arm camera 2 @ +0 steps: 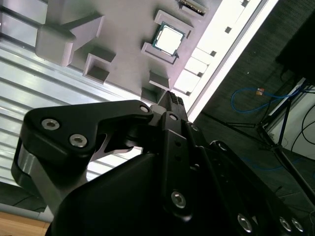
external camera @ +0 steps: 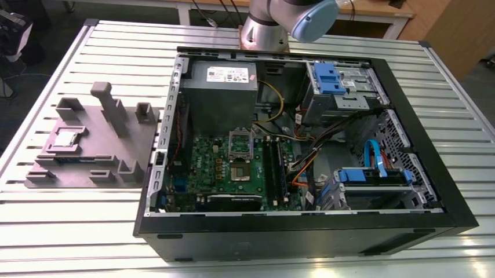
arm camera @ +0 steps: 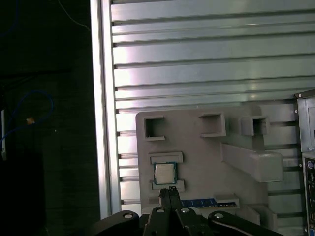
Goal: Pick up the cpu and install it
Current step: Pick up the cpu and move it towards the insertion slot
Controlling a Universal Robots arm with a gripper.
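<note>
Hovering near the cpu (arm camera: 164, 173), your gripper (arm camera: 170, 189) had its fingers pressed together, empty, its body cut off. The cpu lay in a walled pocket of the grey tray (arm camera: 206, 162), clear above.

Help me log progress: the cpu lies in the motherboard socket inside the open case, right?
Not right. The cpu lies in a recess of the grey fixture on the slatted table, outside the open case. The first wrist view shows it there, with the gripper close by.
</note>
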